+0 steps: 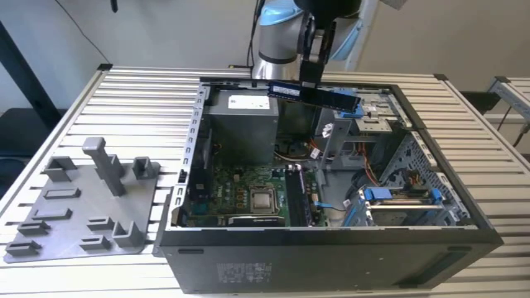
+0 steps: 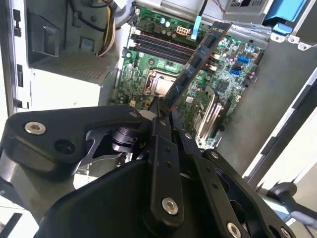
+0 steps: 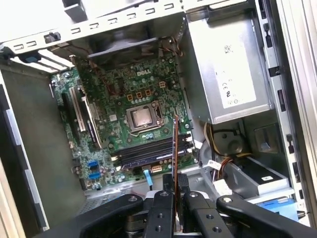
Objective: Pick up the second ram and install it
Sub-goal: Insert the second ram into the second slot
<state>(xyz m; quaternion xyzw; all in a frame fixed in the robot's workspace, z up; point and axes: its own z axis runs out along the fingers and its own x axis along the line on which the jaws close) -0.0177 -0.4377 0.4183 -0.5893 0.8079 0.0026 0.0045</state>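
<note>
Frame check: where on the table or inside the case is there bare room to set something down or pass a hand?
Bare slatted table lies beyond the grey fixture tray, beside the case, and again on the exterior view's right of the case. Crowded: the motherboard bay with cables, below the end effector shut on the second ram.

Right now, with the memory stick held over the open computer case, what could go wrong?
One: the second ram hangs in the hand above the motherboard; a slipped grip would likely drop it onto the bare processor.
Two: in the exterior view it lies across the run of the memory slots; lowered like this it probably would not seat.
Three: a blue cable by the slots' end could snag.
</note>
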